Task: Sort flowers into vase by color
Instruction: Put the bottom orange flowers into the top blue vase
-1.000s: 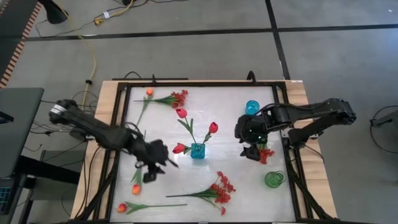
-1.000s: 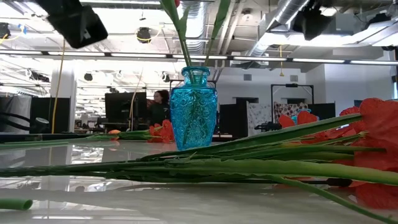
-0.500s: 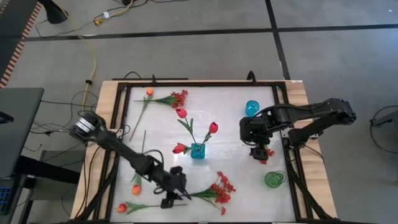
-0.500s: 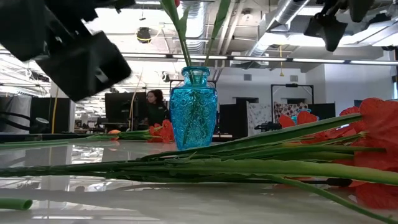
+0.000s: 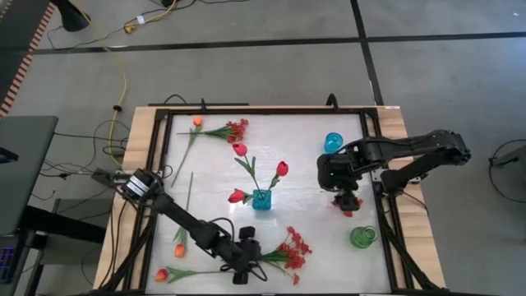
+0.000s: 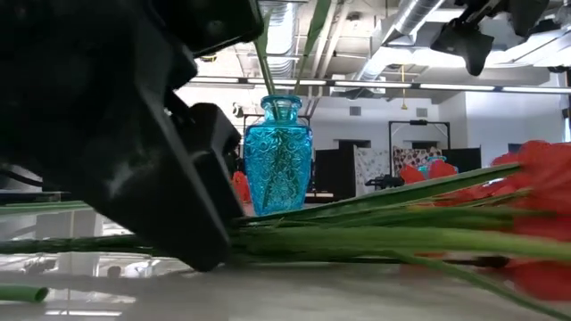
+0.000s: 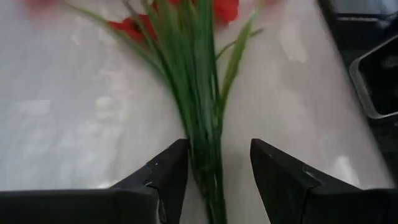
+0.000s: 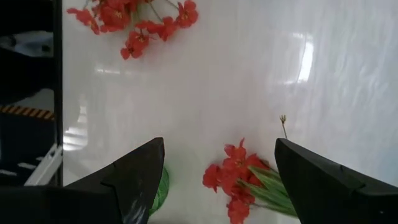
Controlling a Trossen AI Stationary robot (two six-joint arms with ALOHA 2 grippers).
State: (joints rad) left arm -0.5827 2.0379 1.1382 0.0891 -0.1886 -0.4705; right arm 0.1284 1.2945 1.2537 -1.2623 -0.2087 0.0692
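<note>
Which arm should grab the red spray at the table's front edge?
Left. The left gripper is open with the red spray's stems between its fingers; the right gripper hovers over another spray.

yellow cable (image 5: 125,82) on floor | laptop (image 5: 20,177) (table's left)

A vase (image 5: 261,200) holding three rosebuds (image 5: 239,150) is placed mid-table. A blossom spray (image 5: 288,252) is laid near and right of it, its stems bracketed by the left gripper (image 7: 214,180). Another spray (image 5: 350,202) is found under the right gripper (image 5: 339,197), between two vases (image 5: 362,237) at the table's right.
</note>
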